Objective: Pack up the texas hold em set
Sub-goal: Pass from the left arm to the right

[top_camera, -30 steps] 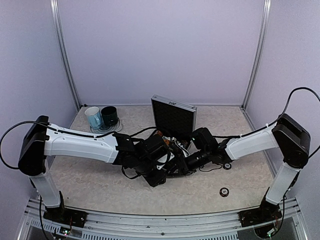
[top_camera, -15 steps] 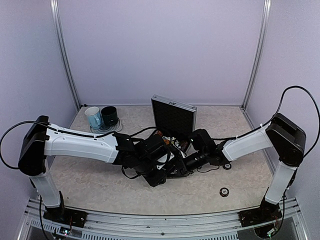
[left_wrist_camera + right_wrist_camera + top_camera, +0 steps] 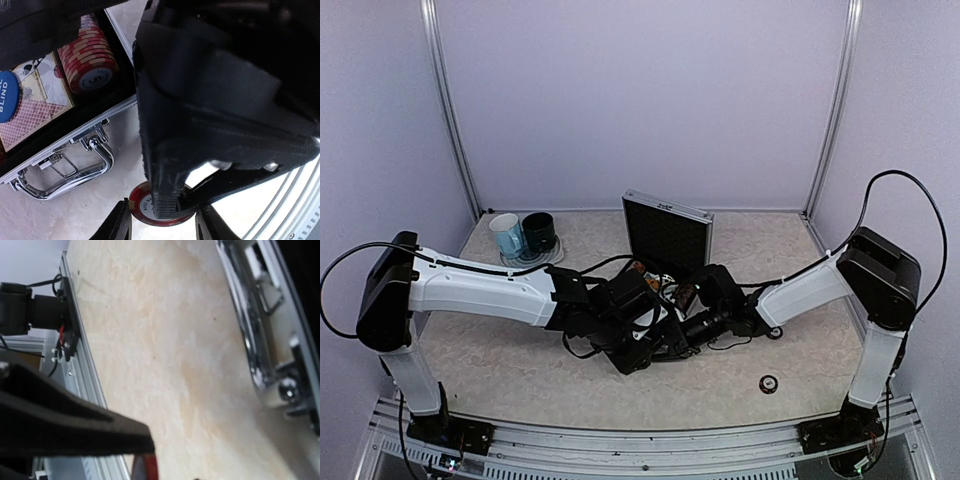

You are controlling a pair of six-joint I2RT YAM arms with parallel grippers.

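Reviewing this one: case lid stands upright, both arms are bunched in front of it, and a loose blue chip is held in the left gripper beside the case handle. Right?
Not quite: the loose chip is red, not blue, as the left wrist view shows. It is held in the left gripper near the case handle. The lid does stand upright, with both arms bunched in front.

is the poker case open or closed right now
Open. The case lid stands upright behind the arms, and the left wrist view shows chips and cards exposed inside.

Pale lilac walls (image 3: pixel 640 100) with aluminium corner posts (image 3: pixel 450 110) around a beige mottled tabletop (image 3: pixel 520 370)
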